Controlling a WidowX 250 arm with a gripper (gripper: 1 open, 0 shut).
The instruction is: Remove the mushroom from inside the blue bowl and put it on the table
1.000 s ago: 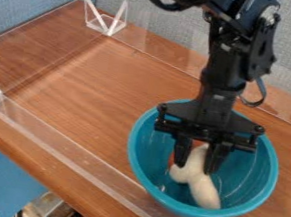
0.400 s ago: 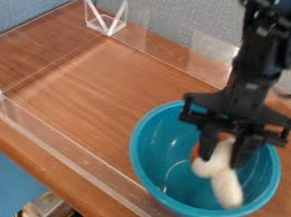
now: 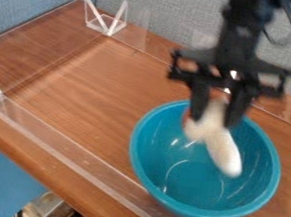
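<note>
Bench (image 3: 73, 66): wood-grain, clear low walls.
Bowl (image 3: 167, 174): blue bowl near the bench's front right edge.
Gripper (image 3: 224, 96): I see it grasping the mushroom (image 3: 216, 138) above the bowl.

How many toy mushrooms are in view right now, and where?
1. The small cream-stemmed toy mushroom hangs from the black gripper, lifted above the large round teal-blue plastic bowl. The bowl's visible inside holds no other, and none lies on the reddish-brown wood-grain table.

Motion blur smears the gripper (image 3: 227, 89), so how its jaws stand is hard to read. The pale mushroom (image 3: 217, 138) below them is a streak, perhaps pinched; its cap is indistinguishable. The arm above runs off the top edge.
</note>
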